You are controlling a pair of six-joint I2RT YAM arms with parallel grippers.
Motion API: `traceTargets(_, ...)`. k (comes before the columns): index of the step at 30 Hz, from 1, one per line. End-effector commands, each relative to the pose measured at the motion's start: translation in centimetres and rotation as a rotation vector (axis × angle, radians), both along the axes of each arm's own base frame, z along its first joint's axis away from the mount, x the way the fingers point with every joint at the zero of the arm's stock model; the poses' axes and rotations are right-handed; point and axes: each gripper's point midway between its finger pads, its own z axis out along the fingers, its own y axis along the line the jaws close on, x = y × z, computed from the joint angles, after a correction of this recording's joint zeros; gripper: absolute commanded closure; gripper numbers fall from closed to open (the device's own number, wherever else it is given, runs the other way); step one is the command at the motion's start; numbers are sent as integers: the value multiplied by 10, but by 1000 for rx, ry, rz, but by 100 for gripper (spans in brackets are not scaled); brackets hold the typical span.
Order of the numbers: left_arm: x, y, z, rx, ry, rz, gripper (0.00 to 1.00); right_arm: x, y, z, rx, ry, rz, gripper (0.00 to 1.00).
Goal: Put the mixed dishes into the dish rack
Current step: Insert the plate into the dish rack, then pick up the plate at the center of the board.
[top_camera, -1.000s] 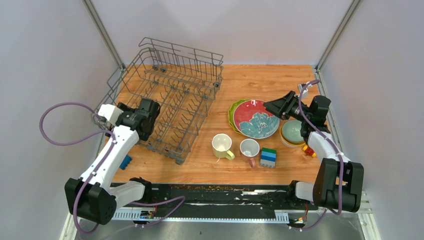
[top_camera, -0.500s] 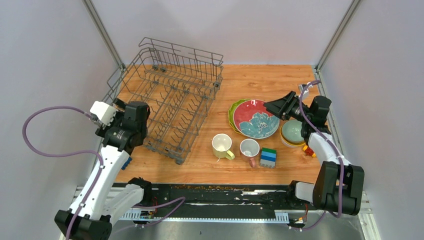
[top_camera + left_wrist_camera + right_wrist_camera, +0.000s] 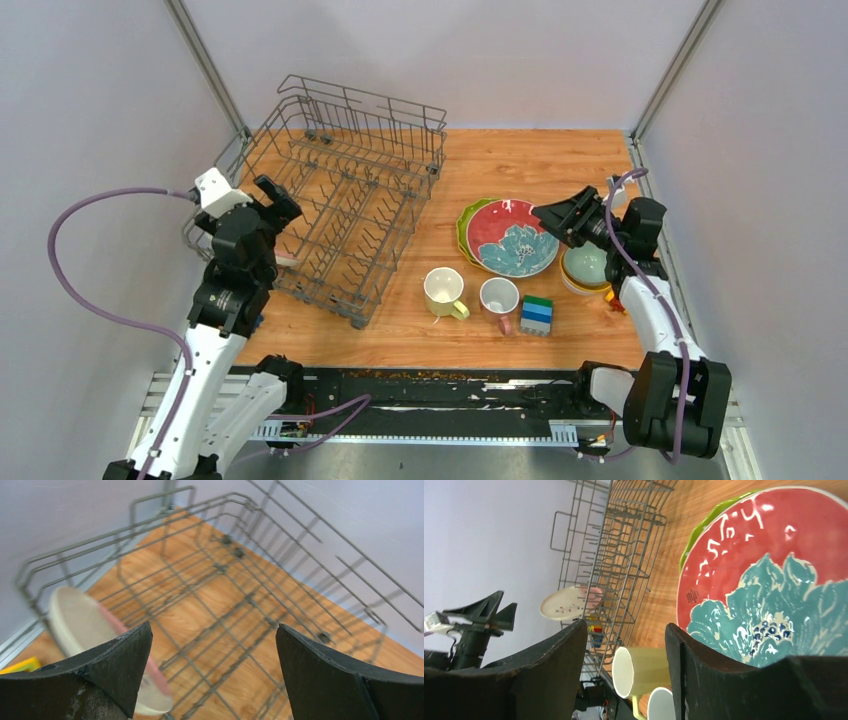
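1. The left hand (image 3: 278, 198) hangs over the near-left corner of the rack (image 3: 350, 200), at about 9 o'clock on the bench (image 3: 520, 160). Its jaws are spread wide, with nothing between them and nothing touching them.
2. In the left wrist view, the rack's wire floor and the edge of a white-pink plate show between the jaws. The plate (image 3: 82, 625) stands on edge among the tines at the rack's 9 o'clock side, apart from the hand.
3. The right hand (image 3: 545, 215) is at about 3 o'clock on the bench and points toward 9 o'clock, over the right rim of the red plate (image 3: 505, 240). Its jaws are partly apart and grip nothing. No fingertip touches that rim.
4. The red plate lies flat on a green plate (image 3: 463, 228), whose rim shows on the 9 o'clock side.
5. A green bowl (image 3: 585, 265) sits nested in an orange bowl (image 3: 578, 288). They are at 4 o'clock from the red plate, under the right wrist.
6. A yellow mug (image 3: 443, 292) and a white mug (image 3: 499, 297) stand upright at 6 o'clock from the red plate, near each other but apart.
7. The blocks (image 3: 537, 314) stand just beside the white mug, at its 4 o'clock.
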Motion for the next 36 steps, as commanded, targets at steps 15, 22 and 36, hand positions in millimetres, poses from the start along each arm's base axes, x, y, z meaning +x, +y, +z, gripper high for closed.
traceTargets(15, 32, -180, 25, -94, -81, -989, 0, -6, -41, -42, -223, 176, -242, 40)
traceTargets(22, 26, -184, 18, -59, -55, -1032, 0, -7, -42, -52, -244, 240, -228, 41)
traceTargets(36, 27, -191, 3, -97, -48, -1060, 0, -13, -45, -82, -322, 366, -222, 47)
